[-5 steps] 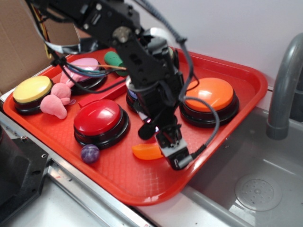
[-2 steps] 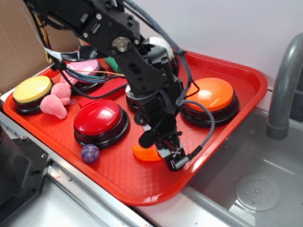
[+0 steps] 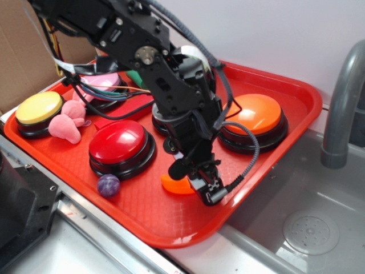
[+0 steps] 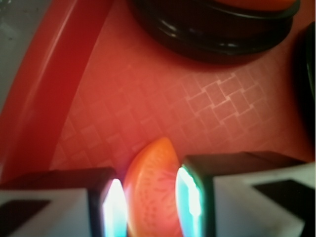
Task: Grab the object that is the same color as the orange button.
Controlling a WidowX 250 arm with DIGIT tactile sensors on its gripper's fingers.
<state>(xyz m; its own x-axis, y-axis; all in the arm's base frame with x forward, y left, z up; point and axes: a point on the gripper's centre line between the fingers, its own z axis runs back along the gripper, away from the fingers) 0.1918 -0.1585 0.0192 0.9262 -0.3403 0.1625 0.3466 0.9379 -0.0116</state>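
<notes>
No legible writing on orange crescent (image 4: 150, 192)

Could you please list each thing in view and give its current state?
orange crescent: lying on the tray, between the end effector's fingers
end effector: lowered astride the crescent, grip not clear
orange button: upright, untouched
red button: upright, untouched
yellow button: upright, untouched
purple ball: resting by the red button
pink plush: lying beside the yellow button
tray: flat

Exterior view looked down obliquely from above front edge of red tray (image 3: 268, 200), whole tray framed. Wrist view sat close above tray floor (image 4: 163, 98), facing down. Both shared orange crescent (image 3: 174, 185) (image 4: 150, 192)
</notes>
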